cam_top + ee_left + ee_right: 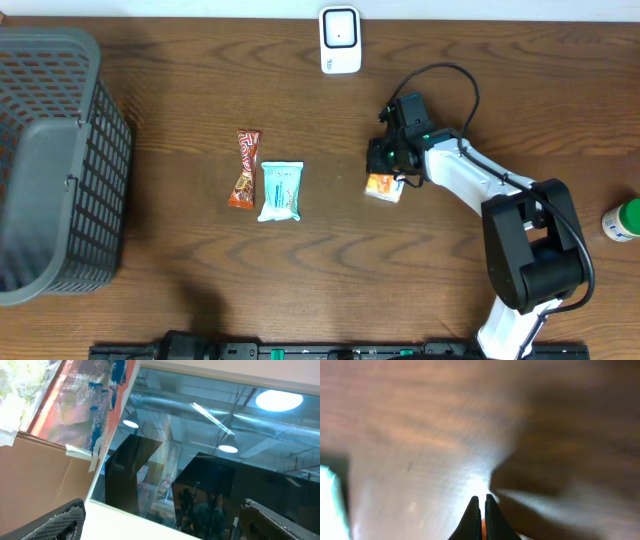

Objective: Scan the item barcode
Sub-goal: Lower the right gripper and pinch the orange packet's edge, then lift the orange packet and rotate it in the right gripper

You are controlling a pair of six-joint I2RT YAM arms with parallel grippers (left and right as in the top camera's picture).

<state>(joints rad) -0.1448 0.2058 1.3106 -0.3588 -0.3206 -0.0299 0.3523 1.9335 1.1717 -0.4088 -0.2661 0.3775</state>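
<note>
A small orange packet [381, 188] lies on the wooden table right of centre. My right gripper [384, 172] is down by it, and in the right wrist view the gripper [481, 498] is shut with a sliver of the orange packet [483, 527] showing behind the dark fingers. The white scanner [340, 40] stands at the table's back edge. A red-orange wrapped snack [245, 169] and a light-blue packet [281, 190] lie side by side left of centre. My left gripper [162, 506] is open and points up at a window and ceiling, holding nothing. The left arm is not in the overhead view.
A large grey mesh basket [90, 120] fills the table's left end. A green-capped bottle [622, 220] stands at the right edge. The light-blue packet's edge [327, 502] shows at the left of the right wrist view.
</note>
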